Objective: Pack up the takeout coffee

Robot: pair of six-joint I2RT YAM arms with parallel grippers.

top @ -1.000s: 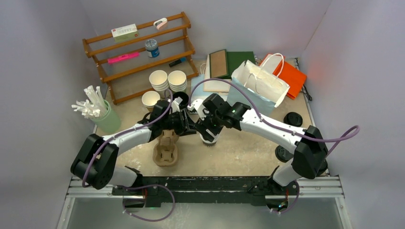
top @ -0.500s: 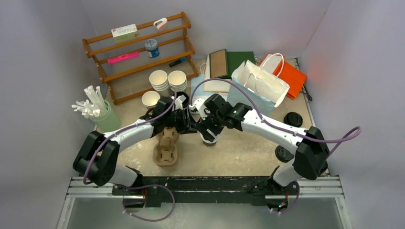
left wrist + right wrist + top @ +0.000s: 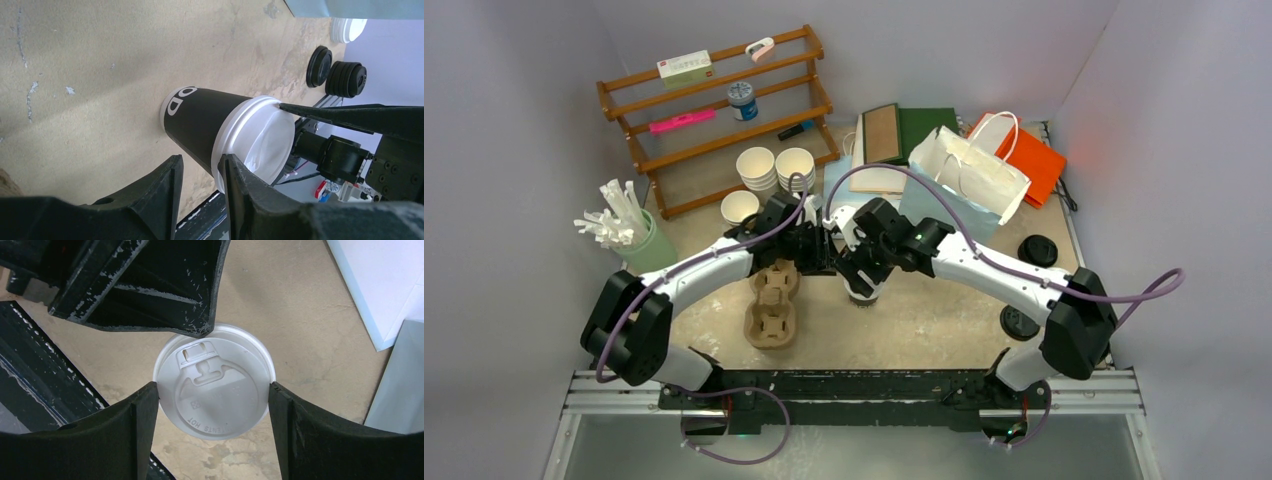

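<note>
**Black-walled takeout coffee [image 3: 215, 390] upright at mid-table, lid on top**

Sandy and scuffed, the table [image 3: 944, 310] carries everything. At its back left is a wooden rack [image 3: 714, 110] holding a small box, a blue-lidded jar and a pink marker; their print is too small to read. At the back right an open white paper bag [image 3: 969, 180] stands beside a flat orange bag [image 3: 1034, 160]. A brown cardboard cup carrier [image 3: 771, 305] lies just left of the coffee, under the left arm. Stacked lidless white cups [image 3: 776, 168] stand behind it. A green tumbler of white wrapped straws [image 3: 649, 250] sits at the left edge. Black lids [image 3: 345, 77] lie well apart to the right.

The right gripper [image 3: 214, 390] comes down at a slant over the cup. Its jaws are spread wide, with a finger touching each side of the lid's rim, so it clasps the coffee at the top. The left gripper [image 3: 202, 165] reaches in from the side, slanting down. Its jaws stand a narrow gap apart with nothing between them, and one fingertip touches the lid's rim.

The coffee stands near the table's middle with its long axis vertical, base on the table and lid up. The sip tab points toward the left gripper's finger. White letters "OD" show on the black wall near the base; the rest is turned away. Raised words on the white lid end in "HOT".
</note>
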